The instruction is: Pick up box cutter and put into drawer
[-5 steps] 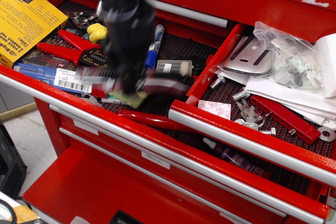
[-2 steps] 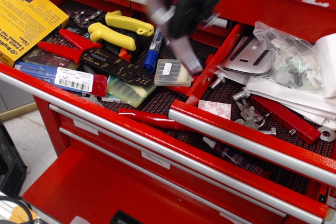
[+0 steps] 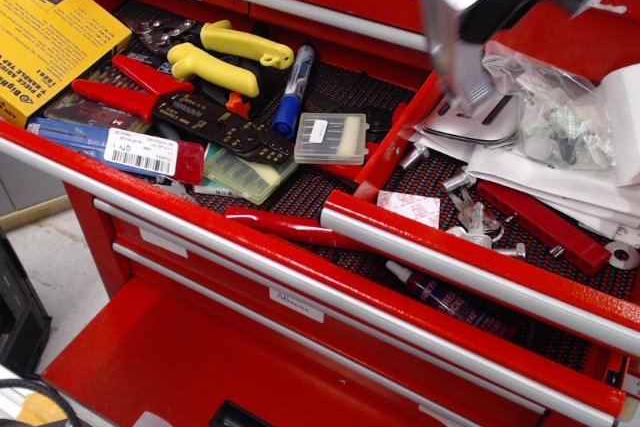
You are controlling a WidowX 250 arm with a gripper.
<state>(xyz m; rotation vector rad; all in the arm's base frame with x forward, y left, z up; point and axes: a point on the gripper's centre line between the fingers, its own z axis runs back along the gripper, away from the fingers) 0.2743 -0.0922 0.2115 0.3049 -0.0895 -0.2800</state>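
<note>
Jaws closed on the box cutter (image 3: 450,32) at the top of the only view on offer, though motion blur softened the black gripper (image 3: 478,2) enough that the exact contact between fingers and metal could not be made out; the grip looked to sit at the tool's upper end, leaving the silver body hanging free beneath.

Seen from that single camera, the cutter's long axis ran close to vertical, top tilted slightly left, its lower tip pointing down near the back-left corner of the drawer (image 3: 480,269); the tip hung just above the grey flat pieces (image 3: 478,112) lying there, and whether it touched them could not be told.

The drawer itself spread below and to the right of the jaws, its black mesh liner crowded with white papers (image 3: 560,182), clear bags (image 3: 555,97), loose screws (image 3: 470,209) and a red bar (image 3: 540,225); the red side wall (image 3: 400,142) stood just left of the hanging tip, dividing this compartment from the neighbouring one holding yellow-handled tools (image 3: 225,55), red-handled pliers (image 3: 125,92) and a blue marker (image 3: 293,92).

By appearances the carry was nearly complete; the release seemed to call for little more than a short drop, kept right of that wall, with a tilt to lay the long body flat among the clutter.
</note>
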